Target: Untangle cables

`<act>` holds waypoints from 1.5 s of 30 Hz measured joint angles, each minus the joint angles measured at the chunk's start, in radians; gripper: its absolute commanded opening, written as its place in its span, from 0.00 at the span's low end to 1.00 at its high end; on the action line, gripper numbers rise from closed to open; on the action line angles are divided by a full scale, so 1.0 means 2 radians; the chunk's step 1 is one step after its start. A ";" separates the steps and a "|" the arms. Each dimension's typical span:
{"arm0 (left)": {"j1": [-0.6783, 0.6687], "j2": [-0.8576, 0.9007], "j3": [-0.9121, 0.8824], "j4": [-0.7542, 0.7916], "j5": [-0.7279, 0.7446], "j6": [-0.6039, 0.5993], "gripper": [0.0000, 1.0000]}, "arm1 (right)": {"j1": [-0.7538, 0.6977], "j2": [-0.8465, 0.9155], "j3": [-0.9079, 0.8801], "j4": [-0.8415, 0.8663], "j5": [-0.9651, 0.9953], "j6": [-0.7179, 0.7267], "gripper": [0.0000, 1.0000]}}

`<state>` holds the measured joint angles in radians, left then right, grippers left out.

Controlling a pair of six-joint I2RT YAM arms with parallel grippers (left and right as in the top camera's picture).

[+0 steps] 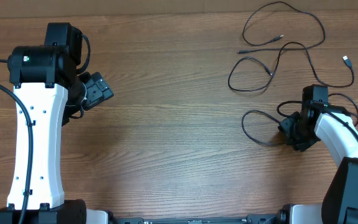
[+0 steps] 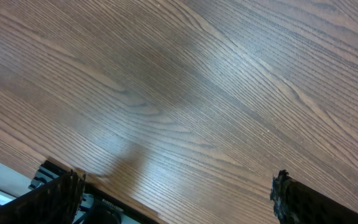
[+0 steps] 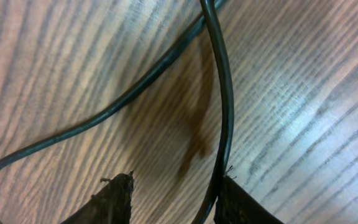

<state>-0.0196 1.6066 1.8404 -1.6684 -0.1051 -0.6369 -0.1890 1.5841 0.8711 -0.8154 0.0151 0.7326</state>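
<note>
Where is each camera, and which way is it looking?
Overhead: above the table, facing straight down; left arm and right arm show.
Left wrist: on the left arm, facing bare table; left gripper tips show.
Right wrist: on the right arm, close over cables; right gripper tips show.
Shared: overhead and right wrist both see cables.

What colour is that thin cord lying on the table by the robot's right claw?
Plain black, no pattern. The cord shows best in the right wrist view.

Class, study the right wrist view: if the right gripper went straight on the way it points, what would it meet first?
Probably the black cable that runs between the right gripper's fingertips, close to one; the wooden table lies just beyond. Depth is hard to judge.
</note>
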 measured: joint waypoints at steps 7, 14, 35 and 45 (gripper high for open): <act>0.000 0.000 0.000 0.000 0.000 0.000 1.00 | 0.000 0.000 0.000 0.002 0.000 -0.001 0.38; 0.000 0.000 0.000 0.000 0.000 0.000 1.00 | -0.002 0.000 0.006 -0.033 0.000 -0.005 0.68; 0.000 0.000 0.000 0.000 0.000 0.000 0.99 | -0.155 0.040 0.194 -0.055 0.038 -0.052 1.00; 0.000 0.000 0.000 0.000 0.000 0.000 1.00 | -0.226 0.125 0.194 -0.045 0.040 -0.052 0.97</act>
<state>-0.0196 1.6066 1.8404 -1.6684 -0.1051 -0.6369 -0.6403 1.8332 1.2583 -0.9062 0.0948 0.6289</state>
